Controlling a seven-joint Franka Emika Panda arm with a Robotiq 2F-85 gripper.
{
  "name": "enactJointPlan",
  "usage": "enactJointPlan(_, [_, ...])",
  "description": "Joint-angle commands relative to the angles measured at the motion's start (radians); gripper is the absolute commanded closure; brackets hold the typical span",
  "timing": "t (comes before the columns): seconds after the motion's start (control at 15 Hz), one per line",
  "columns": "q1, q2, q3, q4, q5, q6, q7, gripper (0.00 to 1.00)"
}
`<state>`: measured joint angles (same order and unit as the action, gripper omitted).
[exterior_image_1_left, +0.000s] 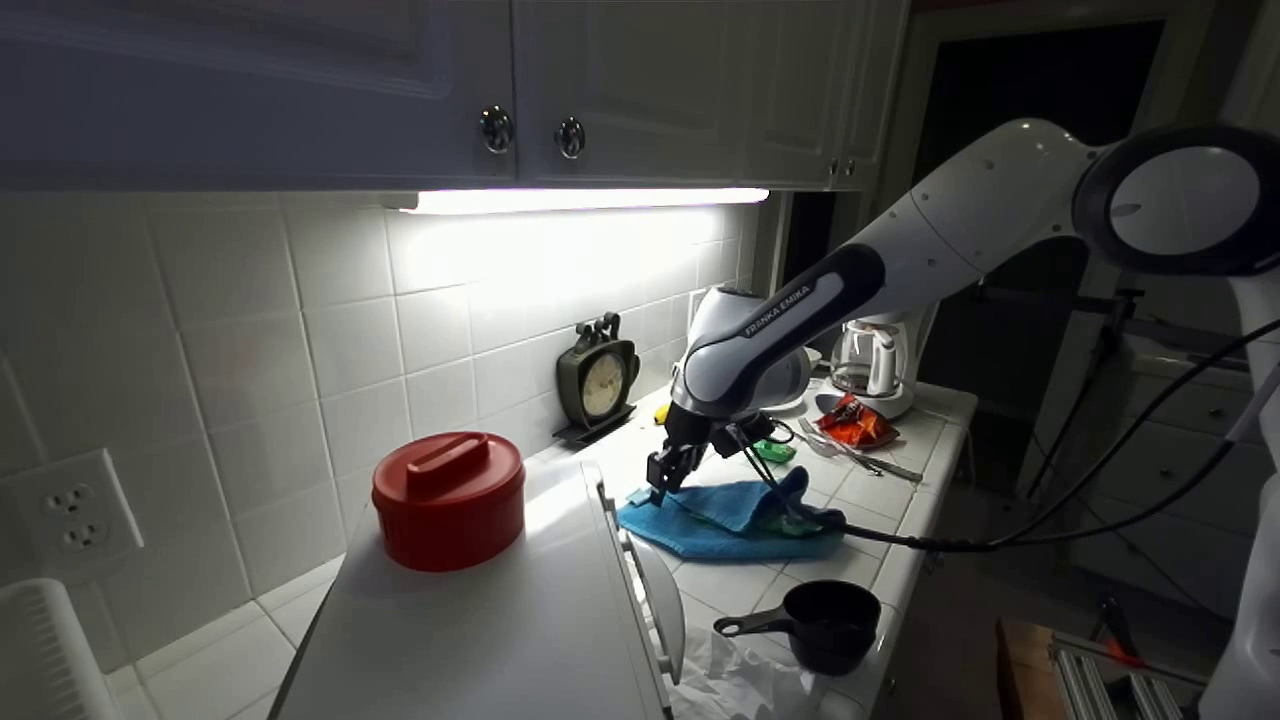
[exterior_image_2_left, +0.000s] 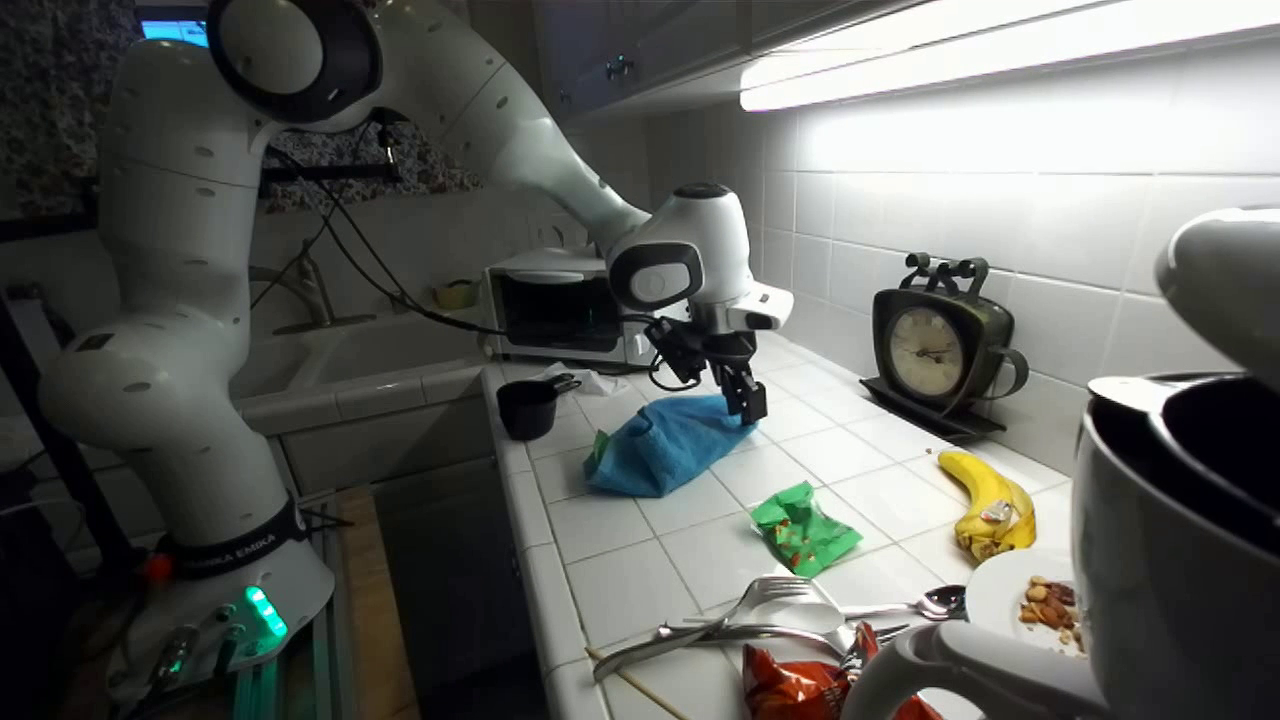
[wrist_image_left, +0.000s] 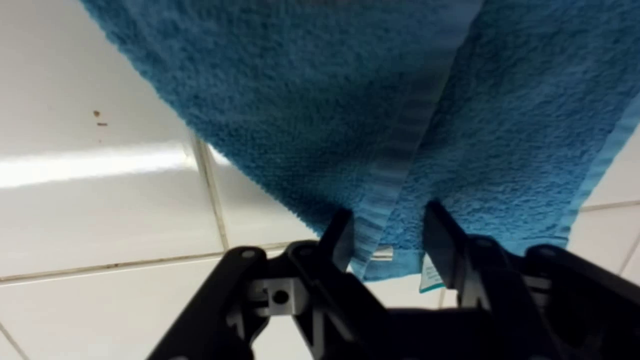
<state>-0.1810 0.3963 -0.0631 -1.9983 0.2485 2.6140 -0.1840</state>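
The fingers (wrist_image_left: 445, 245) stand partly open over one end of a blue towel (exterior_image_2_left: 675, 445), a clear gap between them. The wrist view shows the pale hem (wrist_image_left: 387, 192) of the towel's upper fold running down into that gap, with a small shiny label (wrist_image_left: 382, 253) there; the cloth is not pinched, and I cannot tell whether the fingertips touch it. In both exterior views the towel lies folded and rumpled on the white tiled surface (exterior_image_2_left: 625, 595). In an exterior view its right end is under the fingers, its left part humps up, and something green (exterior_image_2_left: 599, 452) shows at its left edge. Nearer and to the right lies a green packet (exterior_image_2_left: 805, 530); farther right is a banana (exterior_image_2_left: 985, 500), and a clock (exterior_image_2_left: 925, 355) stands beyond it, close to the tiled wall (exterior_image_2_left: 1060, 215). At the near end are cutlery (exterior_image_2_left: 790, 587), a red packet (exterior_image_2_left: 795, 690) and a plate (exterior_image_2_left: 988, 590) with nuts (exterior_image_2_left: 1050, 605) on it. Left of the towel and a little farther is a black cup (exterior_image_2_left: 527, 410) with a handle, and beyond that a toaster oven (exterior_image_2_left: 560, 310). In an exterior view a red lidded tub (exterior_image_1_left: 450, 515) sits on the oven's white top, near left, while a coffee maker (exterior_image_1_left: 875, 370) stands at the far end.
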Motion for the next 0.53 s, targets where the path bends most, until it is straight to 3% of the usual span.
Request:
enactJointPlan(0.0, [-0.022,0.029,0.024,0.040,-0.002,-0.065,-0.007,0.87])
enactJointPlan(0.2, [-0.025,0.024,0.027,0.056,0.003,-0.108,-0.010,0.99])
enactJointPlan(0.47, [-0.036,0.001,0.030,0.064,0.015,-0.146,-0.025,0.97])
